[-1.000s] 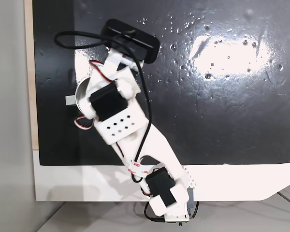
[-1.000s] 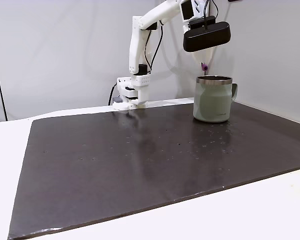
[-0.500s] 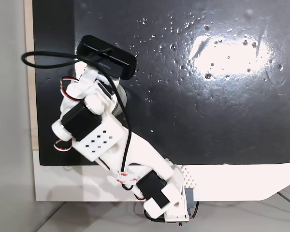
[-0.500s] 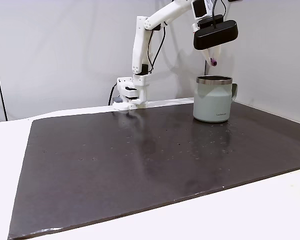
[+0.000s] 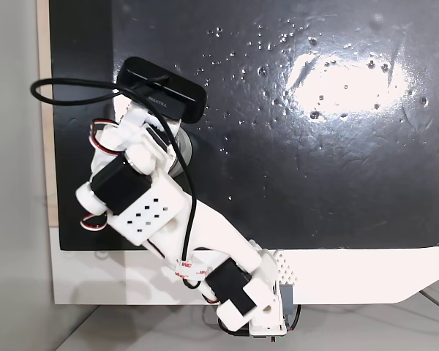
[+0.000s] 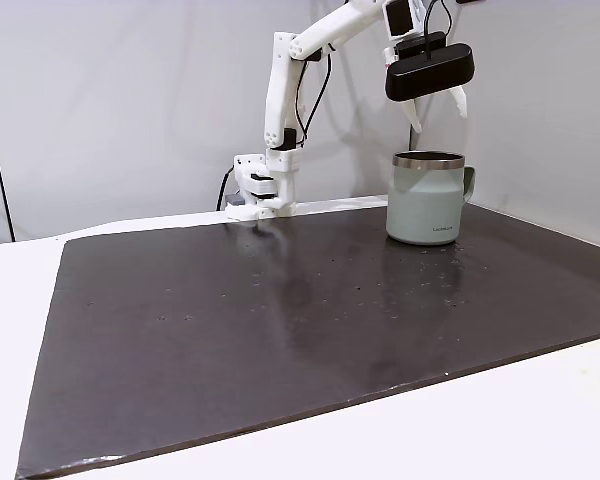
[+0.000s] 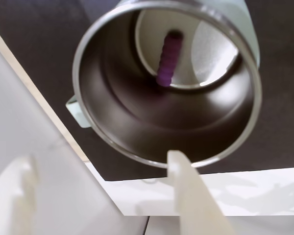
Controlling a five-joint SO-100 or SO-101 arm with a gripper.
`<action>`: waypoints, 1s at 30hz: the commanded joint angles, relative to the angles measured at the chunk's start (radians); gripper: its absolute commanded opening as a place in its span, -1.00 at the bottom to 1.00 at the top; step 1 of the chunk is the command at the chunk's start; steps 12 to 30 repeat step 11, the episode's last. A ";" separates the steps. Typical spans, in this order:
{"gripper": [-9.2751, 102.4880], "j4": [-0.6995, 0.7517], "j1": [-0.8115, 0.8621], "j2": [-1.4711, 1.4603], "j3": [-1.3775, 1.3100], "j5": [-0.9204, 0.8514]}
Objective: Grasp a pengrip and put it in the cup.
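In the wrist view the purple pengrip [image 7: 167, 58] lies inside the shiny metal cup [image 7: 112, 100], resting near its bottom. My gripper [image 7: 105, 196] is open above the cup's rim, its two pale fingers [image 7: 191, 196] spread apart and holding nothing. The side-on fixed view shows the gripper [image 6: 440, 120] hanging open a little above the cup [image 6: 427, 200], which stands at the mat's far right with its handle facing right. Looking down in a fixed view, the arm covers most of the cup [image 5: 184, 152].
The cup stands on a black mat [image 6: 230, 320] laid over a white table. The arm's base [image 6: 260, 190] is behind the mat's far edge. A black camera bar [image 6: 430, 72] rides on the wrist. Grey walls stand close behind and to the right.
The arm swung over the cup, then the gripper opened. The pengrip left the fingers and now lies in the cup.
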 commanded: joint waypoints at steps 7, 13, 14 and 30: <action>-0.27 0.012 0.023 0.032 -0.066 -0.031; -0.27 0.012 0.023 0.031 -0.061 -0.032; -0.27 0.012 0.023 0.031 -0.061 -0.032; -0.27 0.012 0.023 0.031 -0.061 -0.032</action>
